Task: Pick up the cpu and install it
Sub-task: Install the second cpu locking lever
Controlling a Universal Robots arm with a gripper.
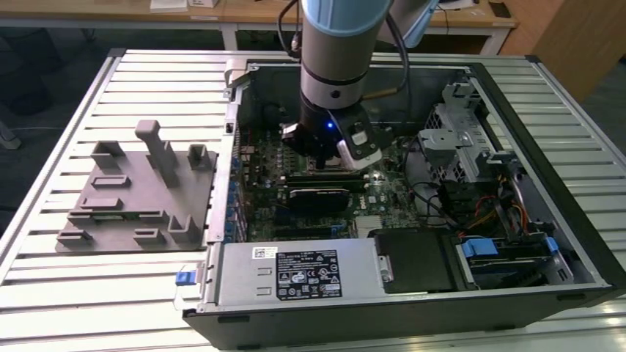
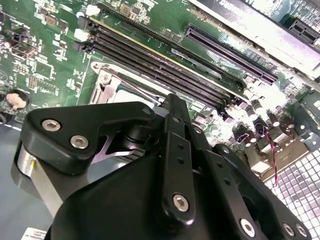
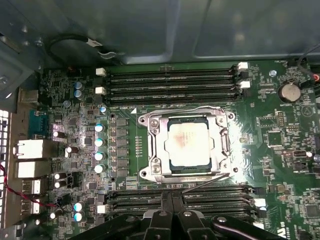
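While the grey and light-blue robot arm (image 1: 338,66) is lowered into the open black computer case (image 1: 547,183), its black gripper (image 1: 328,158) is held just above the green motherboard (image 1: 386,194), close to the socket area. The jaws are together; nothing is seen clamped between them.

The cpu (image 3: 189,145), a small flat square chip with a shiny silver-white metal top, is seen in the first wrist view lying flat inside the square metal-rimmed socket frame (image 3: 150,150) on the motherboard. It is seated within the frame's opening, level with it, and is apart from the gripper, whose black linkage (image 3: 172,222) shows at the edge of that picture. Long black memory slots (image 3: 170,82) run along both sides of the socket.

In the second wrist view, the black linkage with silver screws (image 2: 175,165) is seen close up, with a corner of the socket frame (image 2: 107,85) behind it.

On the slatted metal table (image 1: 59,293), towards the exterior view's left of the case, a grey plastic holder block with upright posts (image 1: 137,191) is set, well apart from the arm.
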